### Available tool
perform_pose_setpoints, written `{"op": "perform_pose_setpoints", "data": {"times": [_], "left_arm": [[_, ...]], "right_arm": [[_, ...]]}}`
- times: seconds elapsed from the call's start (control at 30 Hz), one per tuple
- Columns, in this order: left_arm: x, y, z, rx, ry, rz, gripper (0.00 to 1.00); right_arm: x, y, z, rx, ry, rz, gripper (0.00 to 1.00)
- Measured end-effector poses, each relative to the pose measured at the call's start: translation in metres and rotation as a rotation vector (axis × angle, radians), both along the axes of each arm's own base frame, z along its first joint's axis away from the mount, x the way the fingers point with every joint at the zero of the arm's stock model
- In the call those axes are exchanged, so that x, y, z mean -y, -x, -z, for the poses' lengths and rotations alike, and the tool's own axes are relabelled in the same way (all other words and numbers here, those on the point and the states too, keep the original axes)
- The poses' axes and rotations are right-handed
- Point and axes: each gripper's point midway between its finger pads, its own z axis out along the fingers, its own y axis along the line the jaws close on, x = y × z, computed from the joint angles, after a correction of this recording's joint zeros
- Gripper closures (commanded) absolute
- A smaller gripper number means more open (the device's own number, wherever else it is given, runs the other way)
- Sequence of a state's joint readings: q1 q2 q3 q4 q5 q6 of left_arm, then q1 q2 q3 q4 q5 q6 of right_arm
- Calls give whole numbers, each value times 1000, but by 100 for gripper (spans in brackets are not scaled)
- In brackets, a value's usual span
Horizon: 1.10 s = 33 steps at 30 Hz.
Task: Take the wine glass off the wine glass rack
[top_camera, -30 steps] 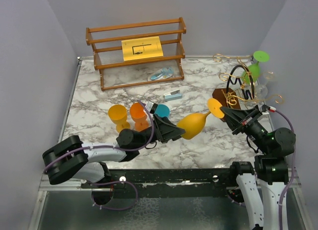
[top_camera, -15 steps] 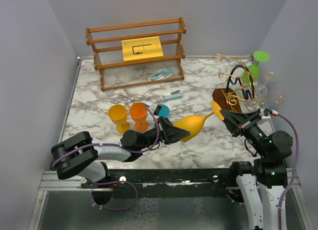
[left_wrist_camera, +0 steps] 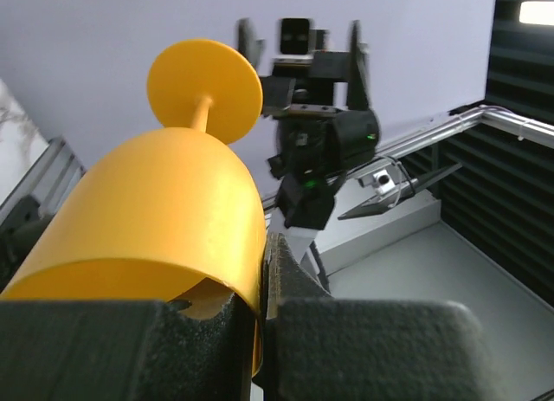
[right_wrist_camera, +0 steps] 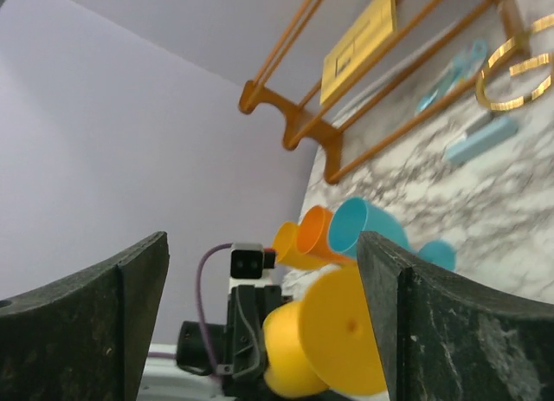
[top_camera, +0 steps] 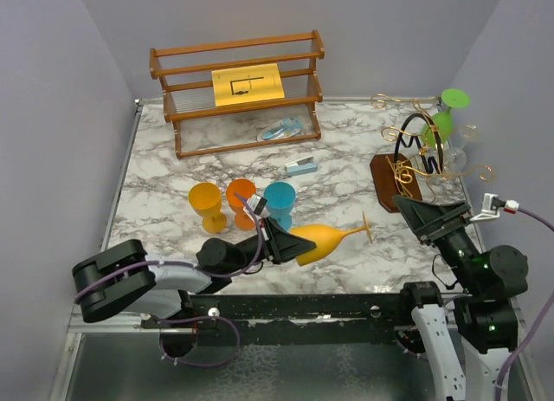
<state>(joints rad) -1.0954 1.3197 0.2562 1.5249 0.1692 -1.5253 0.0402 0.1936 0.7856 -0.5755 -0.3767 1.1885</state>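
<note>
A yellow-orange wine glass [top_camera: 318, 240] lies tilted on its side over the marble, foot [top_camera: 368, 226] pointing right. My left gripper [top_camera: 290, 242] is shut on its rim; in the left wrist view the bowl wall [left_wrist_camera: 147, 219] is pinched between the pads [left_wrist_camera: 286, 288]. My right gripper [top_camera: 430, 212] stands open, apart from the foot, and the glass [right_wrist_camera: 333, 345] shows between its spread fingers [right_wrist_camera: 459, 323]. The wine glass rack [top_camera: 414, 158] stands at the right rear, a green glass [top_camera: 445, 117] and a clear one [top_camera: 459, 154] hanging on its wire arms.
Yellow [top_camera: 208, 202], orange [top_camera: 241, 197] and teal [top_camera: 280, 197] glasses stand upright just behind my left gripper. A slatted wooden shelf [top_camera: 235, 89] with a yellow sheet is at the back. Small blue items [top_camera: 301, 166] lie in front of it.
My right gripper opened, let go of the glass foot and drew back right. My left gripper shut on the rim and carried the glass left and lower.
</note>
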Motion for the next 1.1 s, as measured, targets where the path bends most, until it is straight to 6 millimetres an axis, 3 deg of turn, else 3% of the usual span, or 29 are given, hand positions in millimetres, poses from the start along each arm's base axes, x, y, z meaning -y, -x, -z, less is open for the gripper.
{"op": "perform_pose_setpoints", "data": {"times": [0.1, 0.2, 0.33, 0.43, 0.6, 0.83, 0.97, 1.1], "left_arm": [[-11, 7, 15, -15, -70, -2, 100], [-15, 10, 17, -5, -161, -10, 100], [-16, 12, 20, 16, -394, -31, 100], [-30, 11, 30, 12, -597, -63, 100], [-67, 12, 71, -23, -993, -82, 100], [-131, 13, 130, -64, -1599, -41, 100], [-156, 9, 129, -18, -1759, -43, 100], [-155, -4, 116, 41, -1801, -73, 100]], "right_arm": [[10, 9, -23, 131, 133, 57, 8], [17, 13, -36, 216, 237, 105, 7], [24, 12, -33, 246, 317, 144, 7], [28, 9, -29, 249, 350, 162, 7], [31, 1, -15, 227, 377, 175, 7], [32, 0, -12, 224, 392, 178, 7], [33, -1, -11, 225, 397, 183, 7], [34, -1, -10, 221, 404, 191, 7]]}}
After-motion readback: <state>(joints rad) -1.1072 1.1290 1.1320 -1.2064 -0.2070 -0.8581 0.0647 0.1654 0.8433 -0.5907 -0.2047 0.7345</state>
